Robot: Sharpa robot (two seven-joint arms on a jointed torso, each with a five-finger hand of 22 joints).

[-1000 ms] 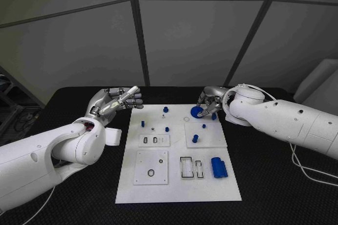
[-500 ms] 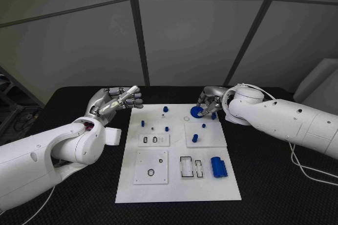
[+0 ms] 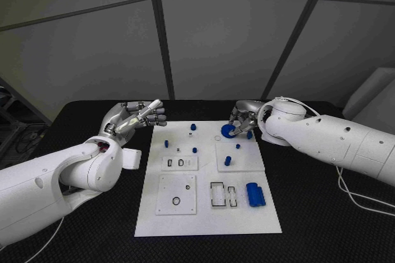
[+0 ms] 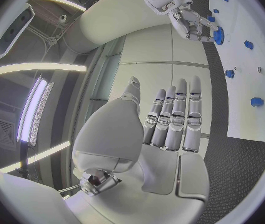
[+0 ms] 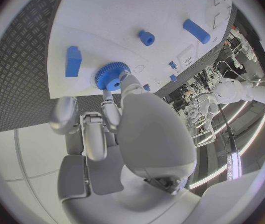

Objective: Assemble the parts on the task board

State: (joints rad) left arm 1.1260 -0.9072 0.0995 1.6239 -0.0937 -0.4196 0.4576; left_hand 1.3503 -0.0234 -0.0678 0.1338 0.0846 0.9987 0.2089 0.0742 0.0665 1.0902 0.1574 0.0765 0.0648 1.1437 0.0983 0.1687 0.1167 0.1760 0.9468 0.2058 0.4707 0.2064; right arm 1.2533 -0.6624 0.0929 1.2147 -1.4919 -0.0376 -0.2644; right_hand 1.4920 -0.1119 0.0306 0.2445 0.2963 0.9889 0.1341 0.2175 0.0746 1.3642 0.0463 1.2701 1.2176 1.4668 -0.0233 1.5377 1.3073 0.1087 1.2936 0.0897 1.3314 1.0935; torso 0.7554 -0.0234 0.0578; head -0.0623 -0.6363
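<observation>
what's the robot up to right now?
It's assembling small blue plastic parts on the white rectangular task board. The right robot hand grips a round blue toothed gear at the board's far edge. The left robot hand hovers off the board's far left corner, fingers extended, holding nothing. A blue cylinder lies on the board's near right.

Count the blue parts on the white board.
8. The gear is pinched in the right robot hand, with the block beside it. Then far peg, left peg, middle peg, right peg, tall peg and big cylinder nearest. The hand may hide more.
</observation>
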